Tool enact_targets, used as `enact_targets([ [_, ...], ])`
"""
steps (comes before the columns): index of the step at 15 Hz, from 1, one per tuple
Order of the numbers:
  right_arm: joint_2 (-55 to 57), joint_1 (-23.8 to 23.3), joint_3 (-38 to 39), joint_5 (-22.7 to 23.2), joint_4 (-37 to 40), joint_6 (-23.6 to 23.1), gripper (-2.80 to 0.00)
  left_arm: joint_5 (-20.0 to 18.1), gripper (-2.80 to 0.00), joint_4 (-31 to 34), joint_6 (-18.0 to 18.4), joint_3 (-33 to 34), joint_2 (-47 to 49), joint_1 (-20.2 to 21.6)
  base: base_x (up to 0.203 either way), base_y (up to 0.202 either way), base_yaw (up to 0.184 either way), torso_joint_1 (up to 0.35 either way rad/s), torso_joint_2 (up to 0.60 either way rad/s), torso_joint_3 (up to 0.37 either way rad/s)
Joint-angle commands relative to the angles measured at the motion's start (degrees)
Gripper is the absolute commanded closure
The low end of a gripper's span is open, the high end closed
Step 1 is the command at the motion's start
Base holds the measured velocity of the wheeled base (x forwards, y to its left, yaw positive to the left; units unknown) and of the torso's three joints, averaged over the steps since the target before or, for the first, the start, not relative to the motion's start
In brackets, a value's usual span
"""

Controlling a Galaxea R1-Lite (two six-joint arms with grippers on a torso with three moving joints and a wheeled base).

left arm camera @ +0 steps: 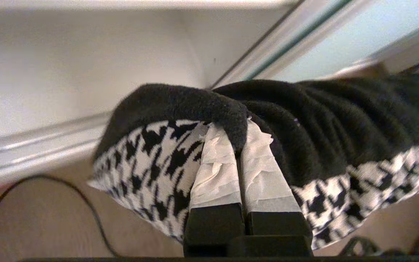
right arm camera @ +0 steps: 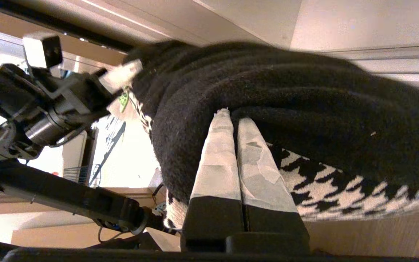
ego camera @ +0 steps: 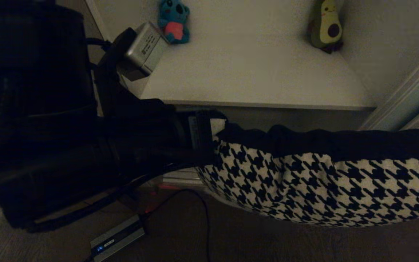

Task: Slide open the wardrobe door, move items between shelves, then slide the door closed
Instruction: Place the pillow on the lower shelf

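Observation:
I hold the square cushion (ego camera: 322,193) between both arms, low in front of the off-white shelf (ego camera: 253,72); its houndstooth band faces me under a dark fuzzy edge. My left gripper (left arm camera: 236,136) is shut on that dark edge at the cushion's left corner (left arm camera: 151,160). My right gripper (right arm camera: 231,116) is shut on the same dark edge (right arm camera: 304,94) farther right, outside the head view. A teal koala plush (ego camera: 174,20) sits at the shelf's back left and a green avocado plush (ego camera: 325,25) at its back right. The pale grey-green sliding door (left arm camera: 340,40) stands slid aside at the right.
A small grey box with a blue light (ego camera: 116,238) lies on the brown floor below my left arm, and a black cable (ego camera: 204,211) runs across the floor beside it. The wardrobe's white side wall (ego camera: 384,40) bounds the shelf on the right.

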Motion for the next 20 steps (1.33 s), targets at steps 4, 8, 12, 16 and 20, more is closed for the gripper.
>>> enact_targets([
  [4,1.03,0.08,0.11,0.33,-0.02,0.19,0.0,-0.09,0.0,-0.05,-0.18,1.69,-2.42,-0.08,0.0,0.0,0.0,0.0,0.0,0.0],
  [8,2.01,0.08,0.02,0.33,-0.04,0.19,0.0,0.0,0.0,-0.14,-0.32,1.21,-1.85,-0.08,0.0,0.0,0.0,0.0,0.0,0.0],
  [12,2.37,-0.01,0.2,0.33,-0.02,0.19,0.0,-0.09,0.0,-0.05,-0.45,0.9,-1.89,-0.08,0.0,0.0,0.0,0.001,0.0,-0.014],
  [16,2.78,0.08,0.28,0.33,-0.02,0.1,0.0,0.0,0.0,-0.05,-0.45,1.16,-1.81,0.01,0.0,0.0,0.0,0.003,0.0,-0.161],
  [20,2.72,0.08,1.13,0.46,-0.07,0.01,0.0,-0.09,0.0,-0.05,-0.45,2.29,-1.73,0.0,0.0,0.0,0.0,0.003,0.0,-0.192],
])
